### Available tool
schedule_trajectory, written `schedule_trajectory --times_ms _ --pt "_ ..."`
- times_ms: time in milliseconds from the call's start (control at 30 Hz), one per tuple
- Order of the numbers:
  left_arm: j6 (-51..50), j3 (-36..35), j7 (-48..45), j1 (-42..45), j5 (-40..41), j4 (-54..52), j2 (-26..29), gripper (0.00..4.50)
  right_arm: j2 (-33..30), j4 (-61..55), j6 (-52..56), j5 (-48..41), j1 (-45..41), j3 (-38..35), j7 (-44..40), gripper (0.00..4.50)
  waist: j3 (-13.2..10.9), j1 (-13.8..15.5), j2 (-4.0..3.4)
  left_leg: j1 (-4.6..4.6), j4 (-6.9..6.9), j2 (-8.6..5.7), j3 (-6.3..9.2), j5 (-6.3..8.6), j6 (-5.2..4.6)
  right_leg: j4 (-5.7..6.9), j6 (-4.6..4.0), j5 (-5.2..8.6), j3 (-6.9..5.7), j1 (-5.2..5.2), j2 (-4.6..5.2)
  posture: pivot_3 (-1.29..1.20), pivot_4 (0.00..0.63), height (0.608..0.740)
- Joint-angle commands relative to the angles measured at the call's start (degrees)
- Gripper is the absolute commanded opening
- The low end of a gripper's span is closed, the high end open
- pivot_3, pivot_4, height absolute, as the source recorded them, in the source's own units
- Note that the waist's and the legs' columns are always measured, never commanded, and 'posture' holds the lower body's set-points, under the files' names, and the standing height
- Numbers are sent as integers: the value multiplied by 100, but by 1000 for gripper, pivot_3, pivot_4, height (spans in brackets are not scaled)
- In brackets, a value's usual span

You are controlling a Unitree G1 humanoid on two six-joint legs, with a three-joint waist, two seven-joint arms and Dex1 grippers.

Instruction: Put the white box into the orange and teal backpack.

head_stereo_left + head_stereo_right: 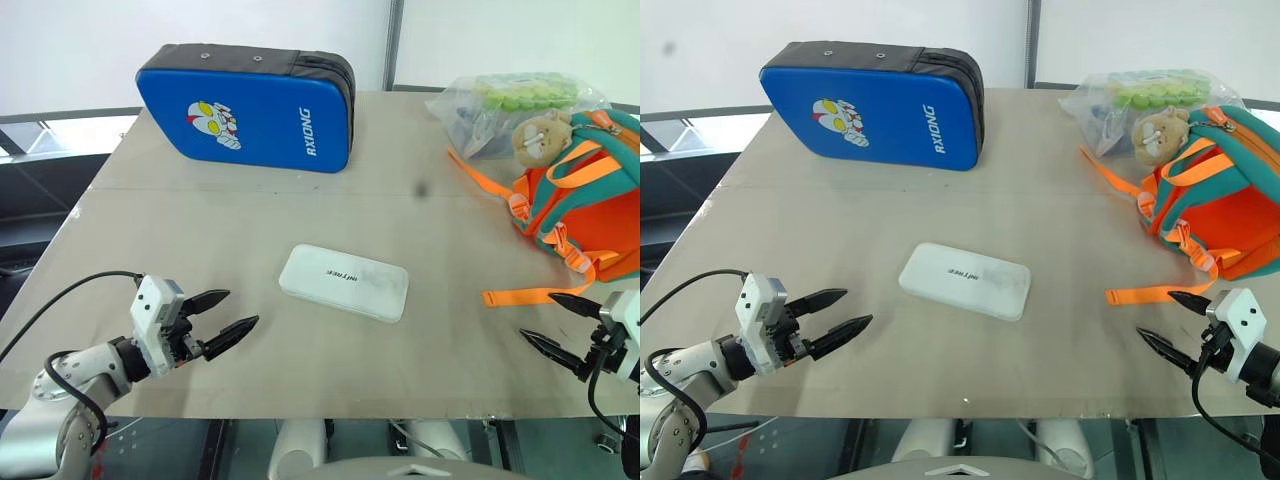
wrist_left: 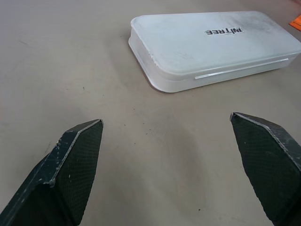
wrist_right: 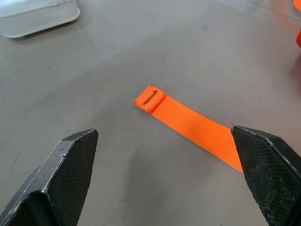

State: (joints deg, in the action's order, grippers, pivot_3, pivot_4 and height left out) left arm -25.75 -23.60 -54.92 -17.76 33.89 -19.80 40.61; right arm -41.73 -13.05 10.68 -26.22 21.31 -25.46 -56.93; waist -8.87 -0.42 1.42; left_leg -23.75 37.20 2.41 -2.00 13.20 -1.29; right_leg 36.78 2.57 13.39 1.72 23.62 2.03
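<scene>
White box lies flat mid-table, backpack at the right edge, both grippers spread and empty.

The orange and teal backpack (image 1: 585, 195) runs off the right edge of the head views, so its opening cannot be made out; a tan plush toy (image 1: 541, 135) sits at its top, and one orange strap (image 3: 188, 125) trails toward the near edge. The white box (image 1: 343, 282), rounded at the corners with small black lettering on its lid, rests closed near the table (image 1: 250, 230) centre. A clear bag (image 1: 510, 105) at the far right corner holds green pieces, hard to identify. A blue case (image 1: 248, 107) stands at the far edge. The left gripper (image 1: 222, 318) and right gripper (image 1: 560, 322) hover near the front corners, jaws wide apart.
</scene>
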Motion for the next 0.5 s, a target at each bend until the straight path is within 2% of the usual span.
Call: schedule_trajectory --times_ms 33,233,267,333,367,400,500 --pt "-34 -83 111 125 91 -116 37 4437 62 -428 163 -159 -158 36 237 4500 0 0 0 0 0 0 0 0 0 0 0 0 0 0 0 0 150 740" --pt "-329 -120 442 539 313 -51 -89 4437 317 -1225 832 -365 -598 423 896 4500 3 -7 -1 3 7 4 3 0 0 11 1 -1 0 -1 -7 0 150 740" --pt "-350 -134 477 582 359 -21 -122 4053 378 -1301 1023 -431 -749 513 1083 4086 4 -8 0 2 7 3 1 0 0 11 -1 -2 1 -1 -5 0 150 740" --pt "-508 -66 696 707 338 20 -153 3748 492 -1455 1334 -372 -1065 811 1464 3764 4 -10 2 -1 7 1 -2 0 0 9 -1 -2 2 -1 -3 0 150 740" --pt "-657 7 890 816 310 2 -181 3047 534 -1537 1480 -203 -1233 1069 1675 3120 5 -9 3 -2 8 -1 -3 0 0 8 -1 -2 4 0 -3 0 150 740" --pt "-799 69 1080 924 294 -23 -214 3009 546 -1602 1568 -14 -1359 1307 1831 3055 5 -12 3 0 7 -3 -1 0 0 9 -1 -2 2 -1 -5 0 150 740" --pt "-1354 376 1892 1408 93 -94 -340 1547 551 -1780 1993 465 -1774 2048 2247 1600 6 0 4 0 13 -5 1 -1 -1 15 0 -2 -3 -2 -8 0 150 740"
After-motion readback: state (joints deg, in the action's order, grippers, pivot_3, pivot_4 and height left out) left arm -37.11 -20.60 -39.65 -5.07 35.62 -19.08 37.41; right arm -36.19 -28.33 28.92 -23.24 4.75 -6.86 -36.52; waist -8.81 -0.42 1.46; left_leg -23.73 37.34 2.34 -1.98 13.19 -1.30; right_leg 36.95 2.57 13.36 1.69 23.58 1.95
